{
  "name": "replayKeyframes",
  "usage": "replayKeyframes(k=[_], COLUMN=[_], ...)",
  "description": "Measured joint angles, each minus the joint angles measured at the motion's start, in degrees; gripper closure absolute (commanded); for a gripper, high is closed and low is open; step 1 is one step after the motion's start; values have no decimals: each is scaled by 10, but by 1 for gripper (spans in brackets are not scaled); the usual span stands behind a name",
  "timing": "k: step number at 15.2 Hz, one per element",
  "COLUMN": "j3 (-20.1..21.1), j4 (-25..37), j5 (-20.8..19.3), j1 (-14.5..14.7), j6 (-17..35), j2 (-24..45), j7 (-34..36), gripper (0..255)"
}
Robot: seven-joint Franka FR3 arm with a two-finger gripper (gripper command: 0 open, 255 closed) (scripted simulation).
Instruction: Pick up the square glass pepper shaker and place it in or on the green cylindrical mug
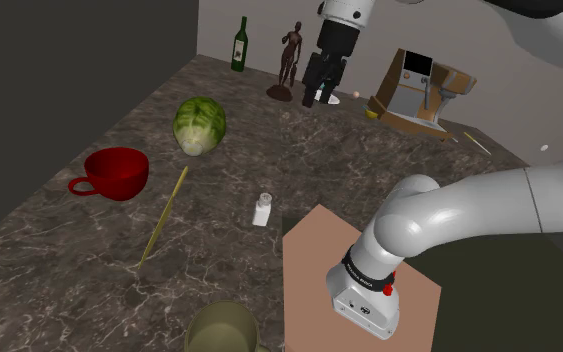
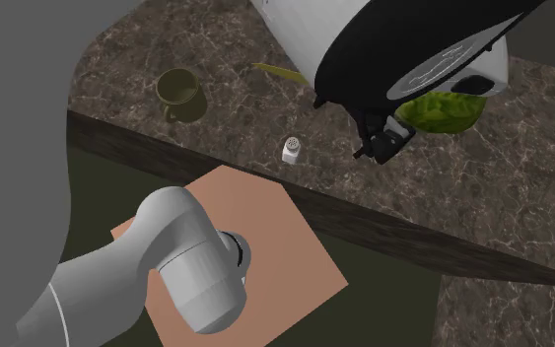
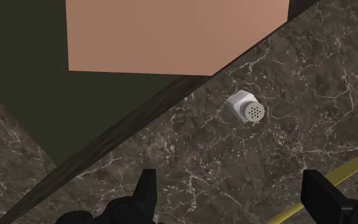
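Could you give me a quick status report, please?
Black pincer open above dark marbled counter. White square shaker upright, untouched. Olive-green cylindrical mug apart; nothing between.

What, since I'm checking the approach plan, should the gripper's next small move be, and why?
Probably descend toward the pepper shaker, lining it up between the fingers. The gripper is open and holds nothing, well above the marble counter, while the shaker stands upright and untouched near the counter's edge beside the stand.
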Motion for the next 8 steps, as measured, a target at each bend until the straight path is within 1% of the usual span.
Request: replayKeyframes(k=[2,8], j3=[5,49], j4=[-8,-99], j5=[2,20], j1=[1,8], j6=[6,88], j2=[-1,3], j7=[5,47], gripper=[0,0])
